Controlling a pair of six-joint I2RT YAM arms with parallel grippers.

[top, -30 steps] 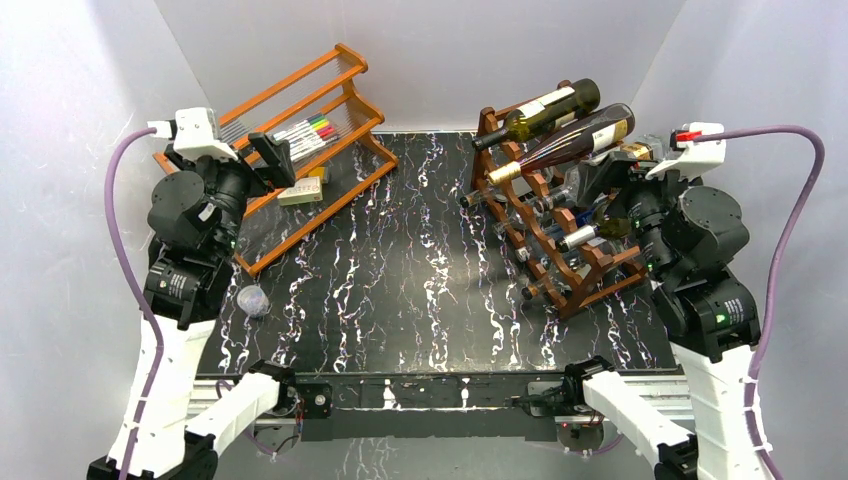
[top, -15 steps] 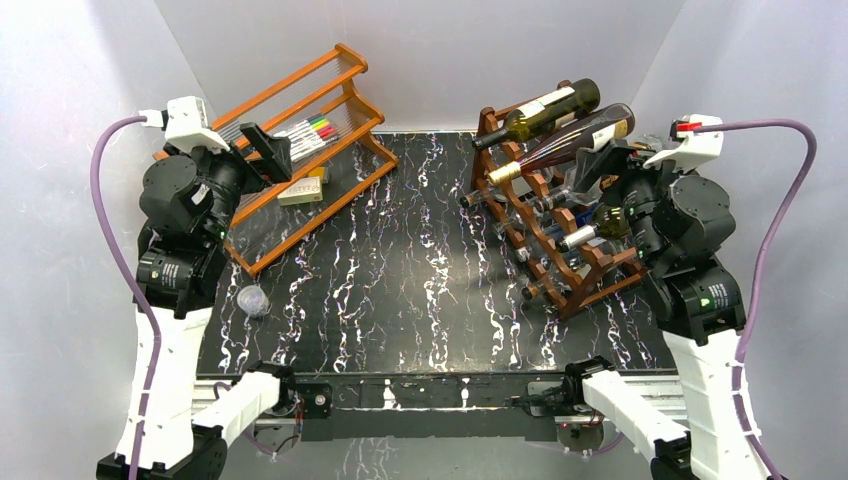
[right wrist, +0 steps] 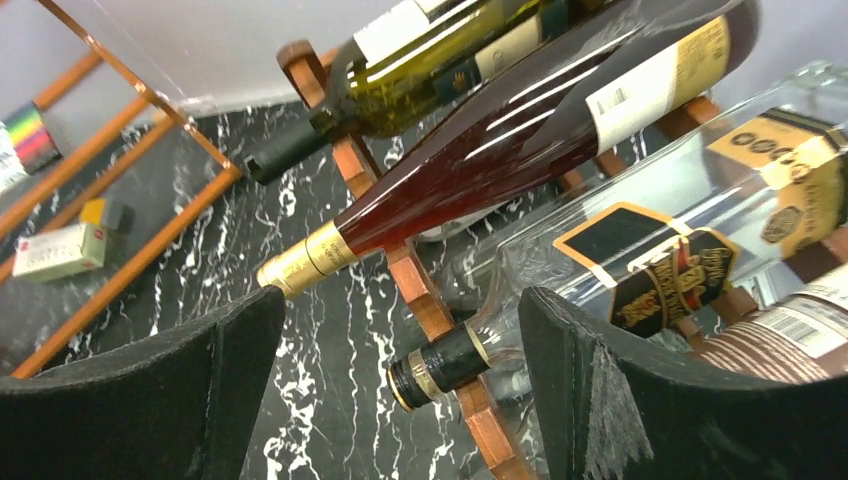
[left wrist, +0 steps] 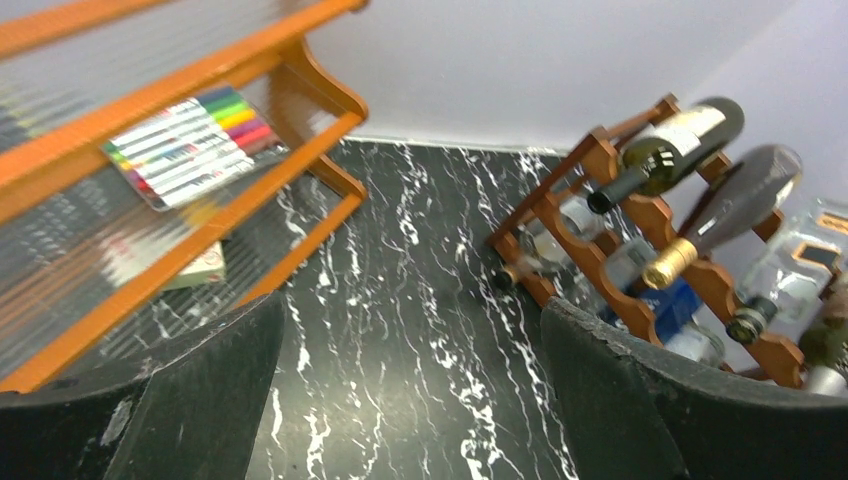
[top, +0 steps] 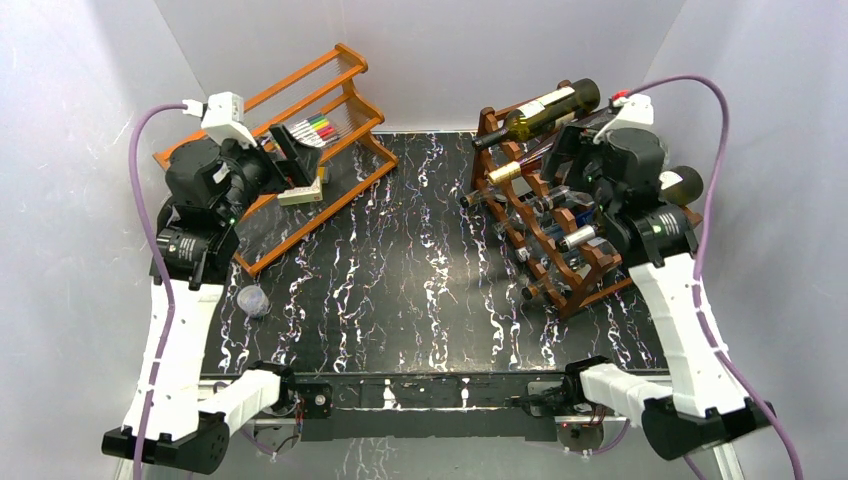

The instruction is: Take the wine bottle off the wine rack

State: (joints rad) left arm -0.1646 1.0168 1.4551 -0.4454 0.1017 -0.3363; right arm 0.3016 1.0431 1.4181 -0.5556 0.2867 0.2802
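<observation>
Hovers with right gripper (right wrist: 400, 330) spread wide, empty. Faces a red wine bottle (right wrist: 520, 130) just ahead on the wine rack (right wrist: 415, 285). Holds left gripper (left wrist: 410, 330) wide apart too, empty.

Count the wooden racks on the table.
2: the orange rack at the far left, the wine rack at the far right. No third seems hidden.

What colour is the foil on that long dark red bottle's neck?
Gold. The foil on the dark red bottle shows best in the right wrist view.
</observation>
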